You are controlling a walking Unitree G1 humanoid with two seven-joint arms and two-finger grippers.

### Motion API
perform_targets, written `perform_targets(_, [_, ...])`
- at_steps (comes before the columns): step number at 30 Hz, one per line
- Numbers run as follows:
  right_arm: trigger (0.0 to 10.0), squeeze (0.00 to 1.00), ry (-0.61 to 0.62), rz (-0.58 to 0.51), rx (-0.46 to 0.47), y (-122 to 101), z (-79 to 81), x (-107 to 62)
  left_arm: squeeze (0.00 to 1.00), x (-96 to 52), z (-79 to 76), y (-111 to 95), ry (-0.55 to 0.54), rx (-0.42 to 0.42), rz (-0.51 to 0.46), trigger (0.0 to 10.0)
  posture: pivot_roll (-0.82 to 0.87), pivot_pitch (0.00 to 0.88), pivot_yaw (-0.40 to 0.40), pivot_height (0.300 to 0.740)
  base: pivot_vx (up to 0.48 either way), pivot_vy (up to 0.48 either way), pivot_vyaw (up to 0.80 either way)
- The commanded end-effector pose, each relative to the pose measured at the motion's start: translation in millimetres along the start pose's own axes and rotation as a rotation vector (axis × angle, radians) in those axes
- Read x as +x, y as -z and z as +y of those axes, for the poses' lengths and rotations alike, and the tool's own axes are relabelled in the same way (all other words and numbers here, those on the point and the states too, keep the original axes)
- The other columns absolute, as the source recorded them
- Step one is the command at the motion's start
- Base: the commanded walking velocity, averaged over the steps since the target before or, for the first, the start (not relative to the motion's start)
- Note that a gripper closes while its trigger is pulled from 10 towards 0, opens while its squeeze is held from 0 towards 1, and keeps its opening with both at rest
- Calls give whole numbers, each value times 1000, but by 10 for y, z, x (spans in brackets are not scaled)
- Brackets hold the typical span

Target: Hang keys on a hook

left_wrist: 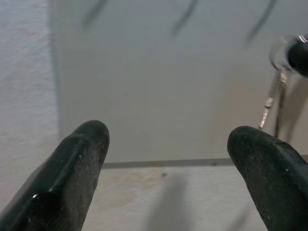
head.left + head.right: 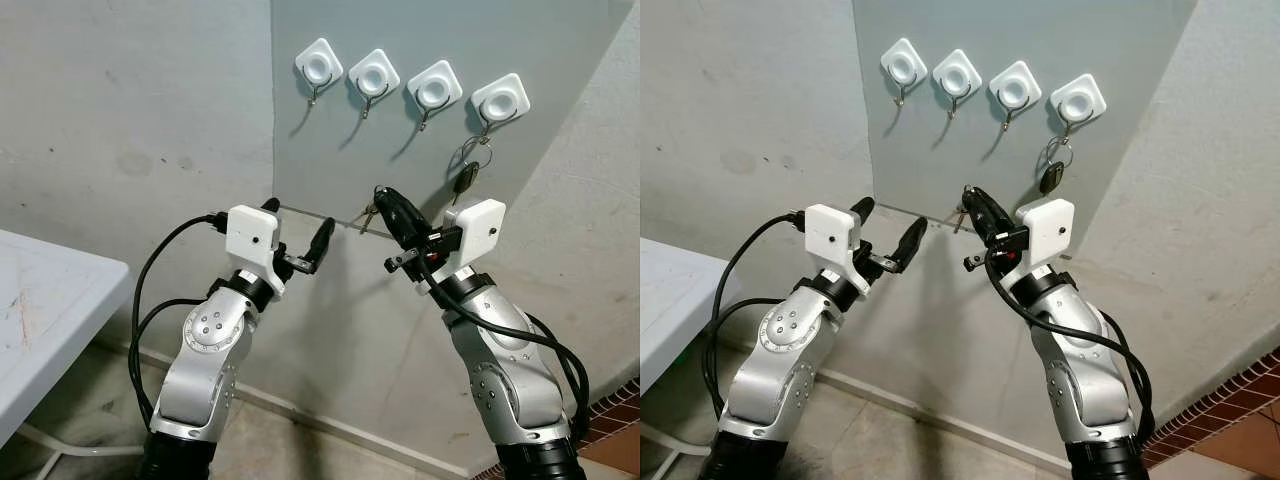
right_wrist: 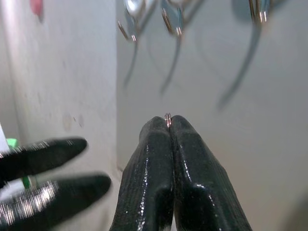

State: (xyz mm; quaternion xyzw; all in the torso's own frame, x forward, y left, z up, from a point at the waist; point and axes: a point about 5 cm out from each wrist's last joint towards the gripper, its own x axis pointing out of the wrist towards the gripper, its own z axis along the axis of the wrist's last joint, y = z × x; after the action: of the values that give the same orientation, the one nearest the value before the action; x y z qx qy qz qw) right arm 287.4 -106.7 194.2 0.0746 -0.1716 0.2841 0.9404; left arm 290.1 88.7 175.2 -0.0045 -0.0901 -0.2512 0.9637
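Your right gripper [image 2: 384, 196] is raised in front of the grey panel [image 2: 400, 150], its fingers pressed together on a key ring; a thin sliver of ring [image 3: 167, 118] shows between the tips in the right wrist view. Small keys [image 2: 368, 216] dangle from it just below the fingertips, close to the panel's lower edge and below the hooks.

Four white hooks [image 2: 375, 72] sit in a row near the top of the panel. The rightmost hook [image 2: 499, 100] already carries another set with a black fob [image 2: 465, 178], hanging just above your right wrist housing. The other three are bare.

Your left gripper [image 2: 297, 228] is held up beside the right one, fingers spread wide and holding nothing. A white table [image 2: 40, 310] stands at the far left.
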Motion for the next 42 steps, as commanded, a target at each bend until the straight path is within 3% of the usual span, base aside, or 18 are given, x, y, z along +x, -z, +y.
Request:
perform_targets(1, [10000,0,-19,-53,-7,-148,10,39,0,23,-60,-88,34,23,-22,10000,-30,0,-69,740,0,0,0])
perform_targets(10, [10000,0,1,-114,17,-307,-40,48,0,40,-134,-203,77,28,-55,10000,-37,0,-56,740,0,0,0])
perform_targets(23, [10000,0,52,-228,127,-550,-145,101,0,61,-153,-320,99,43,-84,10000,-37,4,-53,740,0,0,0])
perform_targets(31, [10000,0,50,-241,151,-597,-151,128,0,63,-163,-330,99,42,-85,10000,-36,7,-57,740,0,0,0])
perform_targets(42, [10000,0,84,-215,255,-559,-197,136,0,58,-180,-356,101,39,-90,10000,-33,7,-64,740,0,0,0])
